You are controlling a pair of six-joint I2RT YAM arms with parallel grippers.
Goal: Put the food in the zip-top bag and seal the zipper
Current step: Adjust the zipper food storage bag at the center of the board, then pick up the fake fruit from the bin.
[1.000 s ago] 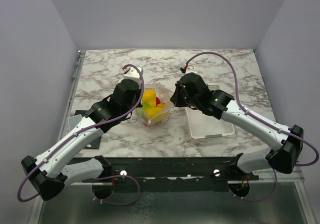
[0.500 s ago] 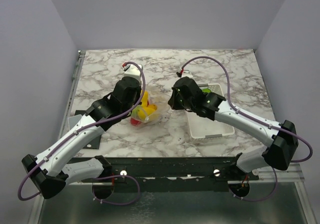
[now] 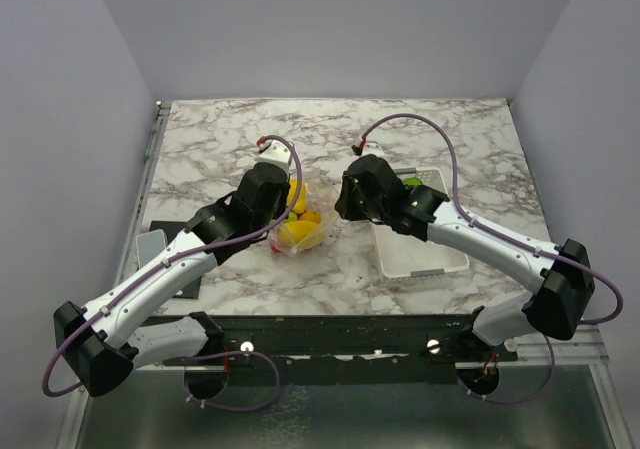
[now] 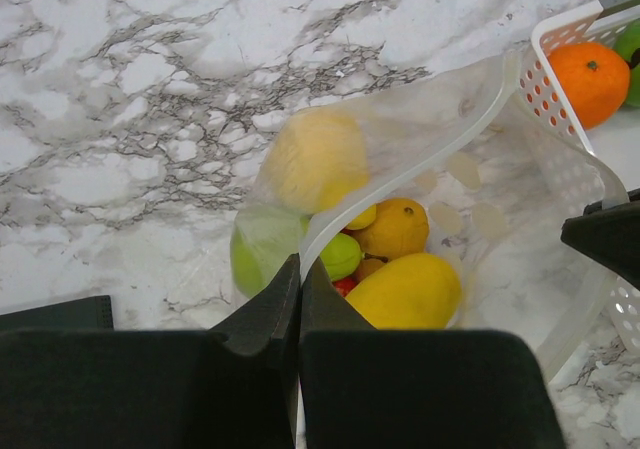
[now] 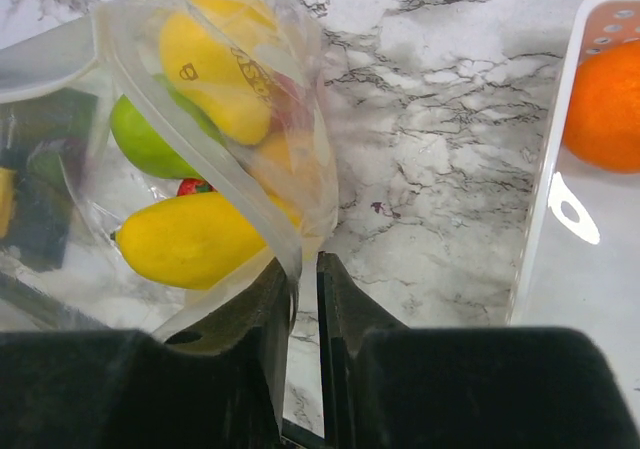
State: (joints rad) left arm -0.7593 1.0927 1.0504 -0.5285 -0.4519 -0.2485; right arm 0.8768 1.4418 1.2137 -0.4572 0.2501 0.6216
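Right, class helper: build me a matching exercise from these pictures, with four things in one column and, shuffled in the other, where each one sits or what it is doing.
Column one
1. orange
2. big yellow fruit
3. left gripper
4. white tray

Column two
A. shut on the zip-top bag at its mouth edge
B. inside the bag
C. on the marble table, right of the bag in the top view
D. in the tray

Pairs: 1-D, 2-B, 3-A, 4-C
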